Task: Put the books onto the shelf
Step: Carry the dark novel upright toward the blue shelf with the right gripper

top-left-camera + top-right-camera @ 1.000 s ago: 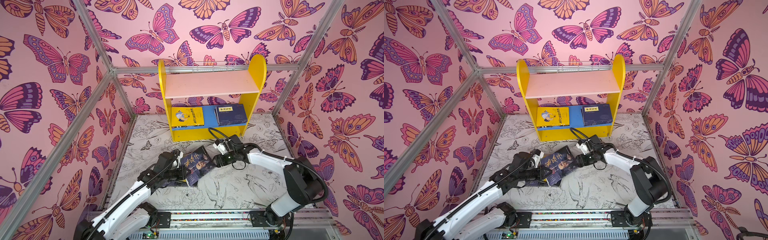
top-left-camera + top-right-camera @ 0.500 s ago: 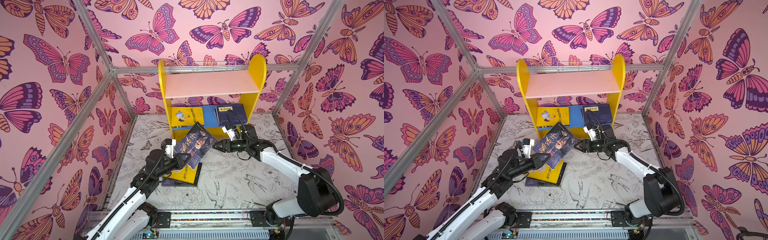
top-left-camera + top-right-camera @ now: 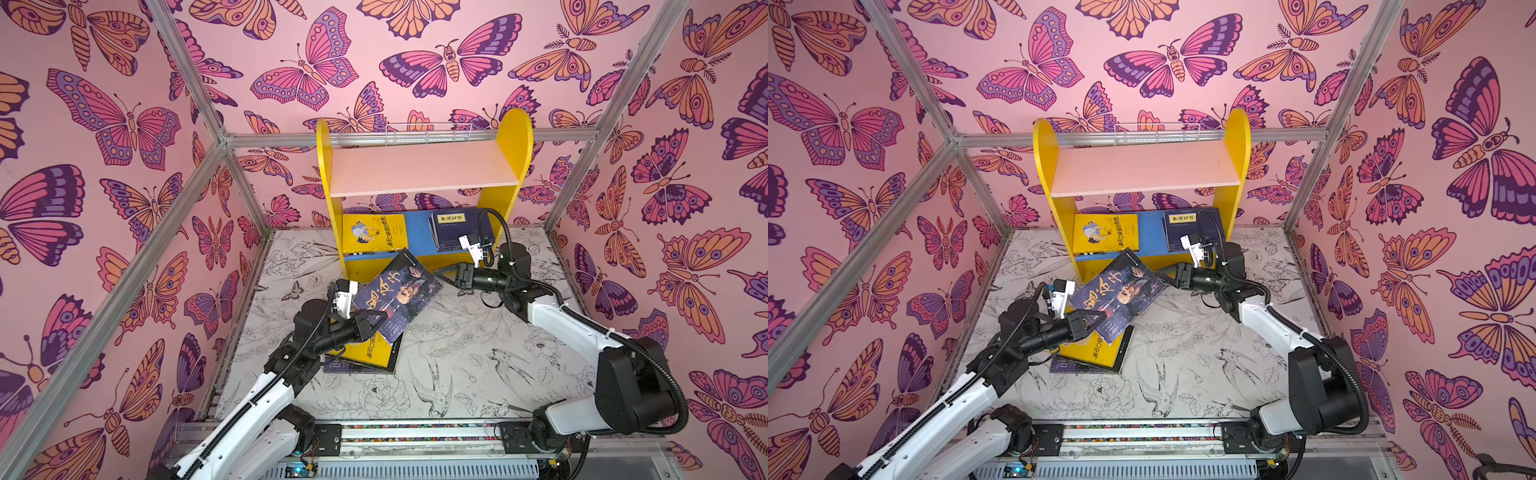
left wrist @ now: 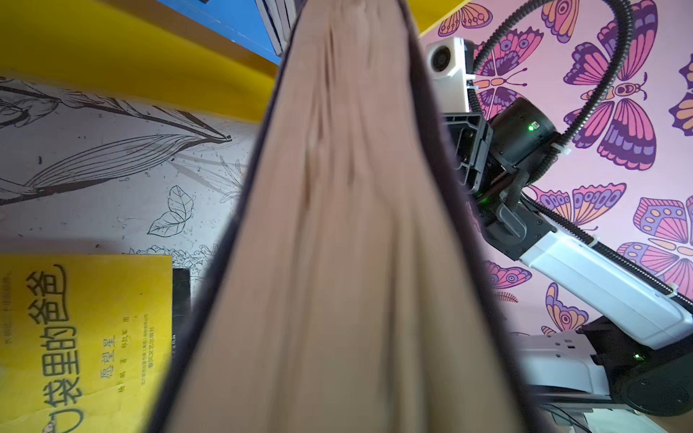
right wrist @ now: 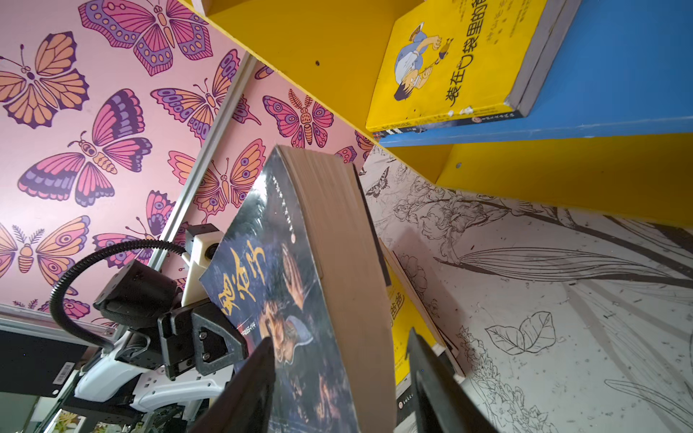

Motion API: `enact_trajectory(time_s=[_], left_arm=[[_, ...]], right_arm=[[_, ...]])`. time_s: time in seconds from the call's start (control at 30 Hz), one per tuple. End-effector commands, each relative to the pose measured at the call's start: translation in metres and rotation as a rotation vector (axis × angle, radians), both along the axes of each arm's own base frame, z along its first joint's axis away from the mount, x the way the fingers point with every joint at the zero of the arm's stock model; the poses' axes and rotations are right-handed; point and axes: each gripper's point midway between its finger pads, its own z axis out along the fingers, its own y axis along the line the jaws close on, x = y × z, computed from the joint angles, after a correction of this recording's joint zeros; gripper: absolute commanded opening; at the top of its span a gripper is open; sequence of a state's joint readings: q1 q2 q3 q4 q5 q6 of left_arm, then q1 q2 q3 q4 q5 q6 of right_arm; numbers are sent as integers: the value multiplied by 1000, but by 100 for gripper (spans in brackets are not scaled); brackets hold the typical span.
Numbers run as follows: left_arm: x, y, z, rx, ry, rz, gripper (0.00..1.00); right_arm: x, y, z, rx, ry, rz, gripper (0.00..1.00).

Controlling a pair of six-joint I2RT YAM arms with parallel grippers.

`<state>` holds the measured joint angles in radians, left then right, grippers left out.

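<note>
Lifted higher off the pile than a second ago, the dark paperback with pale brush characters on its glossy cover now hangs clear of the table. It is tilted, with its far corner aimed at the shelf front. Meanwhile the right gripper has swung up to that corner and its jaws have narrowed.

The left gripper is clamped tight on the book's near left corner, so the book juts up and away from it instead of lying flat. A single corner hold steers a floppy paperback poorly, so I judge the right gripper has come for a second hold. In the right wrist view its fingers stand either side of the page block with a gap showing behind, astride the book but not yet pinching.

At the far side stands the two-tier shelf with yellow rounded side panels. Its pale pink upper board is bare. On the blue lower board a yellow cartoon-cover book lies flat at the left and a navy stack at the right, leaving a gap between them. Under the held book, a yellow paperback rests on a further dark book on the bird-printed tabletop, both still unshelved.
</note>
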<state>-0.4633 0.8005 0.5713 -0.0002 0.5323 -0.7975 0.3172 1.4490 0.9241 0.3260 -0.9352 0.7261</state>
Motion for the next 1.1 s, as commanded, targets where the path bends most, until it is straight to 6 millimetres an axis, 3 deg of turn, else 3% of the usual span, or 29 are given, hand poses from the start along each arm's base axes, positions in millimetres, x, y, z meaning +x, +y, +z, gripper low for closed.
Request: enact_trajectory(time_s=[0.0,0.3,0.6,0.77,0.9,0.97,1.07], left_arm=[[-6,-5,29,-55,-119,-52,0],[-17,-10,40,-69,-158,-124,0],[-25,-22,42,-75,-137,-227,0],[-6,-10,33,7,-132,-100,0],[23,13,9,103,-90,106,19],[35,24,0,126,-62,199,47],[44,39,-6,131,-51,308,68]], right_arm=[[-10,3,-3,12,6,52,56],[-27,2,-21,5,42,104,53],[-38,7,-1,75,-13,188,21],[-51,14,8,111,-29,239,10],[-55,14,13,106,-47,231,1],[-52,13,17,107,-54,212,0],[-44,11,26,105,-63,153,0]])
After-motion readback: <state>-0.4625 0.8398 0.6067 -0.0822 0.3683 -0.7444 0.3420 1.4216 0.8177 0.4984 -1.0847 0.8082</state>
